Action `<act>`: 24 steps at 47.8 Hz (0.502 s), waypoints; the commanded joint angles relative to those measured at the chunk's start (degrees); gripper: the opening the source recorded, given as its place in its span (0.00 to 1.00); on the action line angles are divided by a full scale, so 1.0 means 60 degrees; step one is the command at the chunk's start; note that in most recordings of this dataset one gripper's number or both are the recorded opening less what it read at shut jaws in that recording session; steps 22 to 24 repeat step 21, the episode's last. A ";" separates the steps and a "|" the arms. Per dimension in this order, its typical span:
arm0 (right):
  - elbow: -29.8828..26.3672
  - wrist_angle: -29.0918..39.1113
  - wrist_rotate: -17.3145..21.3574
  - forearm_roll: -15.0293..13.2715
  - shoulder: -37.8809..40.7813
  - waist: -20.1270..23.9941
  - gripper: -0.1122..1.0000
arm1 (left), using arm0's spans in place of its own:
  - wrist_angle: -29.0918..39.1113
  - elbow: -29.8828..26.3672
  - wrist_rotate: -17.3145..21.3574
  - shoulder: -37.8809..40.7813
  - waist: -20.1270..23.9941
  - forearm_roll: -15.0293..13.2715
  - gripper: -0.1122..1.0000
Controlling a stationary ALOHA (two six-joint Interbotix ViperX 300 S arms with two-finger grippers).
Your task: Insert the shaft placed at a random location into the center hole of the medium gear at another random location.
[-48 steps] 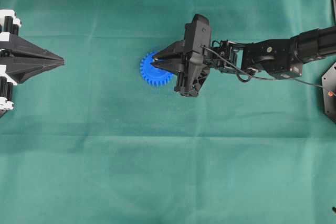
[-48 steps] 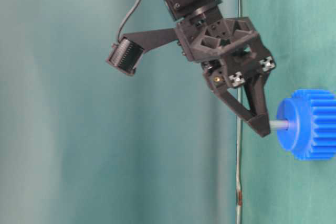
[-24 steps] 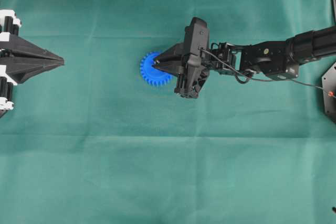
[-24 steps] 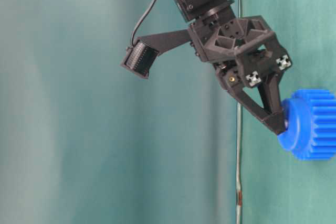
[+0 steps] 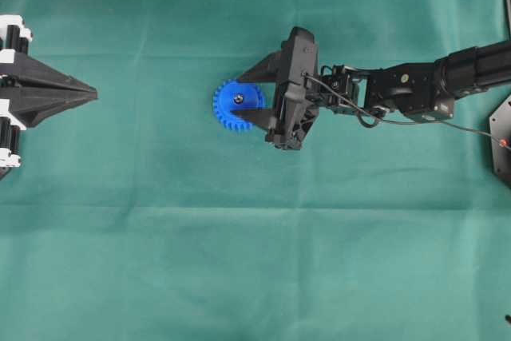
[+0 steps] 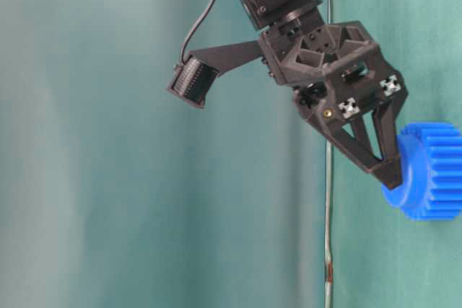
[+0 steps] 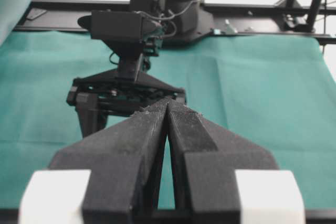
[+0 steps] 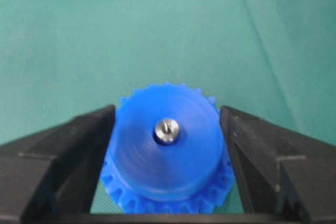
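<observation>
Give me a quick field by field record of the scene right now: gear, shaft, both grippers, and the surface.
medium gear: bright blue, lying flat on the cloth, near the middle of the overhead view
shaft: silvery end showing in the center hole of the hub, seated upright
right gripper: open, one finger either side of the hub, not holding the shaft
left gripper: shut, at the left edge of the overhead view, far from the gear
surface: green cloth

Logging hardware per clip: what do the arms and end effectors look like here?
Both are matte black. The right end effector has tapering wedge fingers, a boxy black wrist camera and a thin black cable. The left end effector has the same wedge fingers on white blocks.
</observation>
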 commanded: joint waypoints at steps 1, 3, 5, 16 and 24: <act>-0.0073 0.0000 -0.0044 0.0015 -0.0645 0.0015 0.88 | -0.0044 -0.0088 0.0000 0.0073 0.0015 0.0029 0.10; -0.0029 0.0044 -0.0059 0.0000 -0.0820 0.0015 0.85 | -0.0044 -0.0088 0.0000 0.0073 0.0015 0.0029 0.10; 0.0000 0.0103 -0.0088 0.0000 -0.1040 0.0000 0.82 | -0.0044 -0.0088 0.0000 0.0073 0.0015 0.0029 0.10; 0.0117 0.0542 -0.0132 -0.0015 -0.1846 -0.0015 0.78 | -0.0029 -0.0088 0.0000 0.0073 0.0015 0.0029 0.10; 0.0161 0.0732 -0.0132 0.0000 -0.2197 -0.0015 0.78 | -0.0029 -0.0088 0.0000 0.0073 0.0015 0.0029 0.10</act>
